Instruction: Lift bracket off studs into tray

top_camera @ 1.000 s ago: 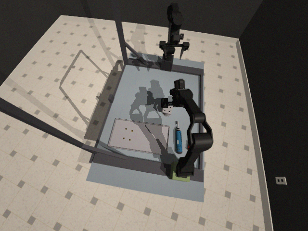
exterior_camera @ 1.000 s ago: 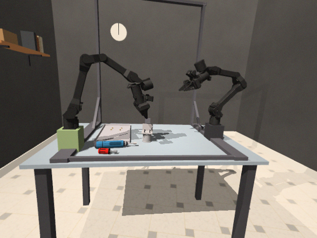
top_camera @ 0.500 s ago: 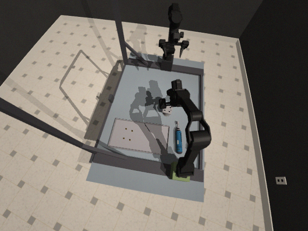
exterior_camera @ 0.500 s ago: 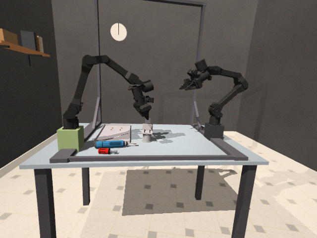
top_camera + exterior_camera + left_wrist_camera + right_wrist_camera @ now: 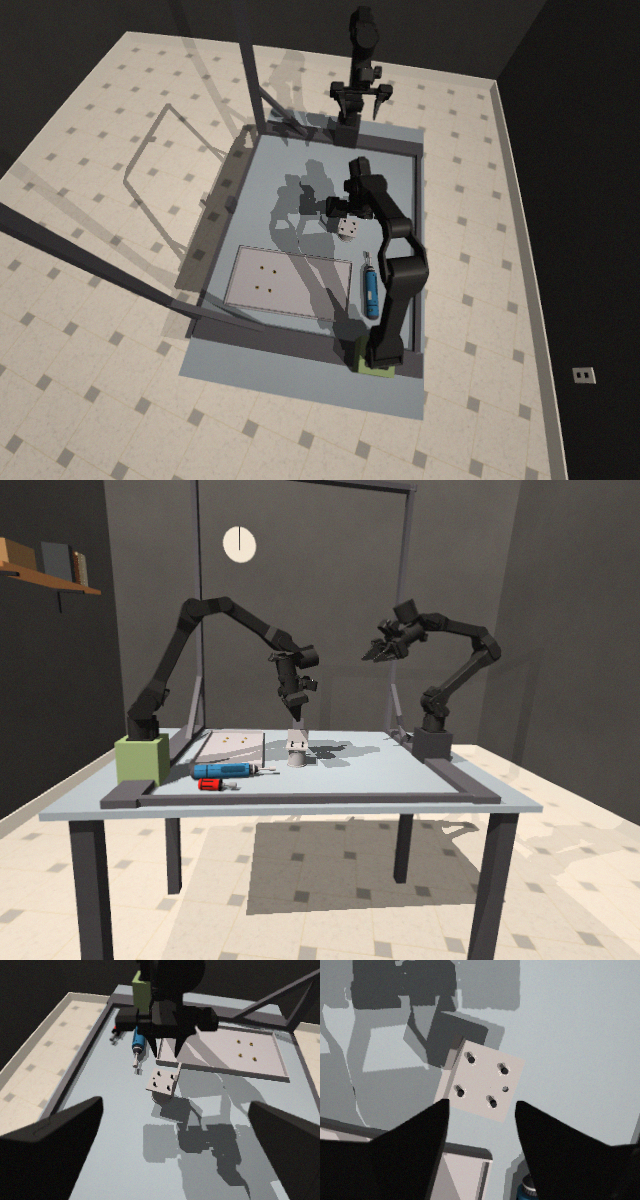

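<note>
The bracket (image 5: 347, 227) is a pale square plate with four stud holes. It sits on top of the grey joint module (image 5: 296, 759), which stands upright near the middle of the table. My right gripper (image 5: 298, 716) hangs just above the bracket, pointing down. In the right wrist view its fingers are partly closed but apart, and the bracket (image 5: 481, 1085) lies below them with nothing between them. My left gripper (image 5: 373, 655) is open and empty, held high near its own base. From there it looks down on the bracket (image 5: 162, 1081). The tray (image 5: 289, 281) is a flat pale rectangle beside the module.
A blue screwdriver (image 5: 370, 291) lies beside the tray, near the right arm's green base block (image 5: 142, 756). A small red screwdriver (image 5: 211, 784) lies next to it. A dark raised rim (image 5: 310, 797) borders the table, and frame posts stand at the back.
</note>
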`<action>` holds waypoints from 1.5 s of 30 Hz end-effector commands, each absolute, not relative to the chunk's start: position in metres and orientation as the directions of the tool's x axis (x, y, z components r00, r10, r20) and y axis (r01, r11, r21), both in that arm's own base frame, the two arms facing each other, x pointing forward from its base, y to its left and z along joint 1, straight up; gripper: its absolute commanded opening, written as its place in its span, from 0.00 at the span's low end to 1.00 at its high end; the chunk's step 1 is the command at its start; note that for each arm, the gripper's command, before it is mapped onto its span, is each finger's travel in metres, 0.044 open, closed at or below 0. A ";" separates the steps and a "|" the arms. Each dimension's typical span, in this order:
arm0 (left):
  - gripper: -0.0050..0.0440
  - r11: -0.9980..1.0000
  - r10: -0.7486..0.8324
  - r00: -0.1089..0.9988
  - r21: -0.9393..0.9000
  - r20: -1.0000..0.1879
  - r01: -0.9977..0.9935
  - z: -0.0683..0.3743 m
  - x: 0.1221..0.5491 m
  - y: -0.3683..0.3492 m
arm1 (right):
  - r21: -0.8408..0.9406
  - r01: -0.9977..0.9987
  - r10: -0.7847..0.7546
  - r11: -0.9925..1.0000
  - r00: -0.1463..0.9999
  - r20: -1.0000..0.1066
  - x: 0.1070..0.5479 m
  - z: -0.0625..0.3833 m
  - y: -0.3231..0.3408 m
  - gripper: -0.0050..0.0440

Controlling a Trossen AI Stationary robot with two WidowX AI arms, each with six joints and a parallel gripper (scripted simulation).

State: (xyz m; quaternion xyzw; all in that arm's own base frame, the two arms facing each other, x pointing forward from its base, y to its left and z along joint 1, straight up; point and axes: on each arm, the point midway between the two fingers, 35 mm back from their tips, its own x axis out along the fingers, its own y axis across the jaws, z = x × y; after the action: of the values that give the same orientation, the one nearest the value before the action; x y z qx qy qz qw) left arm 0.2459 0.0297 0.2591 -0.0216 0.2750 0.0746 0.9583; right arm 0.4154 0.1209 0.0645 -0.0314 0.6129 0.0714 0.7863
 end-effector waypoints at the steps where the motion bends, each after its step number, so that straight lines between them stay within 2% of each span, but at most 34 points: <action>1: 1.00 0.988 0.133 0.844 -0.001 -0.519 -0.156 0.265 0.246 0.030 | 0.050 -0.068 0.062 0.996 0.185 -0.981 0.428 0.069 0.135 0.37; 7: 1.00 0.988 0.133 0.844 -0.001 -0.519 -0.156 0.265 0.246 0.030 | 0.035 0.064 0.030 0.997 0.082 -0.996 0.435 0.057 0.151 0.37; 14: 1.00 0.988 0.133 0.844 -0.001 -0.519 -0.156 0.265 0.246 0.030 | 0.017 0.120 0.013 0.993 0.038 -0.999 0.436 0.052 0.156 0.37; 19: 1.00 0.988 0.133 0.844 -0.001 -0.519 -0.156 0.265 0.246 0.030 | 0.014 0.130 0.010 0.991 0.031 -0.999 0.436 0.051 0.157 0.37; 37: 1.00 0.988 0.133 0.844 -0.001 -0.519 -0.156 0.265 0.246 0.030 | 0.004 0.129 0.003 0.992 0.010 -1.000 0.432 -0.001 0.155 0.37; 44: 1.00 0.988 0.133 0.844 -0.001 -0.519 -0.156 0.265 0.246 0.030 | 0.014 0.129 0.010 0.992 0.031 -0.999 0.436 0.000 0.156 0.37; 45: 1.00 0.988 0.133 0.844 -0.001 -0.519 -0.156 0.265 0.246 0.030 | 0.014 0.129 0.010 0.992 0.032 -0.999 0.436 0.000 0.156 0.33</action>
State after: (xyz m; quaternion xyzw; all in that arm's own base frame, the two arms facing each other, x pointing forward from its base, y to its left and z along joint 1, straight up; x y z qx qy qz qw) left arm 0.2459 0.0297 0.2590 -0.0216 0.2750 0.0746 0.9583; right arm 0.4290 0.1532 -0.0127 0.0438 0.7091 -0.0462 0.7022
